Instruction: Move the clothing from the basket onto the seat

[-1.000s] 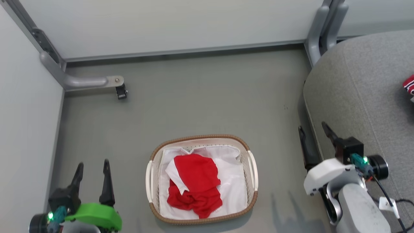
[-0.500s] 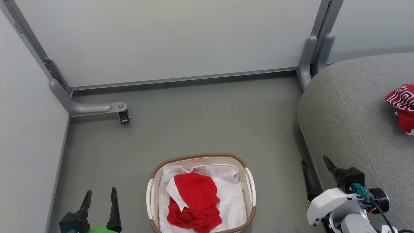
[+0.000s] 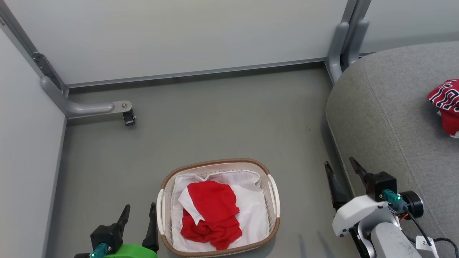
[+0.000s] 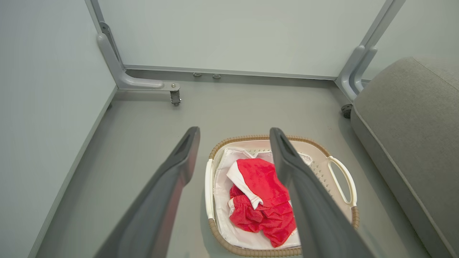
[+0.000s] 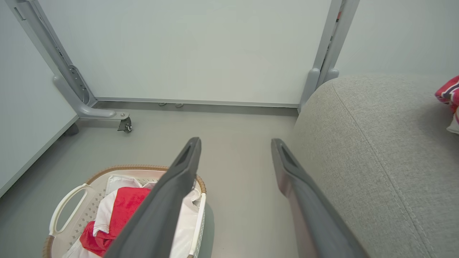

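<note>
At 7 o'clock the left gripper [image 3: 140, 206], its base cut off below, stands spread and empty just beside the basket [image 3: 215, 163] at 6, where a crumpled red garment [image 3: 211, 211] lies on the white liner [image 3: 256, 218]. Bare floor [image 3: 215, 118] runs toward 12. At 4 the right gripper [image 3: 339, 162], spread and empty, hangs by the edge of the seat [image 3: 387, 114]. At 3 a red jersey [image 3: 446, 104] lies on it, cropped, its lettering unreadable.

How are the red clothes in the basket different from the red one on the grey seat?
The basket clothes are plain red with white trim; the seat garment shows dark lettering. The basket clothes lie on a white liner in the basket; the seat garment lies on the seat. Both are red and crumpled.
</note>
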Motion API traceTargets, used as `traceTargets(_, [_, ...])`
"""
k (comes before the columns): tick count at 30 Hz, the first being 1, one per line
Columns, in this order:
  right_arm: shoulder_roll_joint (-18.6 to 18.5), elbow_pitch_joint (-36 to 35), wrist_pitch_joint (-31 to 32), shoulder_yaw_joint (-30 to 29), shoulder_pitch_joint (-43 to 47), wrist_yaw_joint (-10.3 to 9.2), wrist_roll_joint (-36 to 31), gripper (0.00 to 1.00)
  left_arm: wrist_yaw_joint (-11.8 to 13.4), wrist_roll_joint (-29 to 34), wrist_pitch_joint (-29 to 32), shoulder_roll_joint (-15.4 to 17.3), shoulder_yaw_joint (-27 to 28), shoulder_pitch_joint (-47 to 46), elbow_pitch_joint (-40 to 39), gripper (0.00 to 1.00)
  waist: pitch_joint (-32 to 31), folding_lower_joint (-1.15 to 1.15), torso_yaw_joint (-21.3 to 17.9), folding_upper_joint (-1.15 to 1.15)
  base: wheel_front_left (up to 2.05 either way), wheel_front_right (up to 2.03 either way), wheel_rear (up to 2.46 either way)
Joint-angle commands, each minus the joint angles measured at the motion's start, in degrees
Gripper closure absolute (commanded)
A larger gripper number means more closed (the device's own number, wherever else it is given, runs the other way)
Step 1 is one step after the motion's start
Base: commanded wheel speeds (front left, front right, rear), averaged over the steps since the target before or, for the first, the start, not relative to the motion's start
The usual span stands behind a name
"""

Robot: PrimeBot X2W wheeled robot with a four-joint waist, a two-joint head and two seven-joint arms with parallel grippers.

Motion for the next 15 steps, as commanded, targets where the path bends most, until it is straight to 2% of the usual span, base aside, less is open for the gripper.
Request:
traceTargets(1, [-0.2,-0.4,-0.1,0.7,-1.1,-0.08,0.4,0.00,-0.2,-0.6,0.0,0.1,-0.9,-1.8,0.7,0.00,2.5,0.00,-1.9,0.00,0.00,0.00,0.00])
traceTargets(10, [-0.2,-3.9,-0.1,4.0,-6.6,-0.08,1.9,0.00,-0.2,-1.1,0.0,0.2,-6.6,-9.1,6.7,0.00,11.4,0.00,-6.4,0.00,0.00,0.00,0.00])
traceTargets(15, [-0.2,-6.8,-0.1,6.2,-9.8,-0.08,3.4,0.00,-0.2,-1.2,0.0,1.1,-7.3,-13.4,10.3,0.00,17.1,0.00,-9.4,0.00,0.00,0.00,0.00])
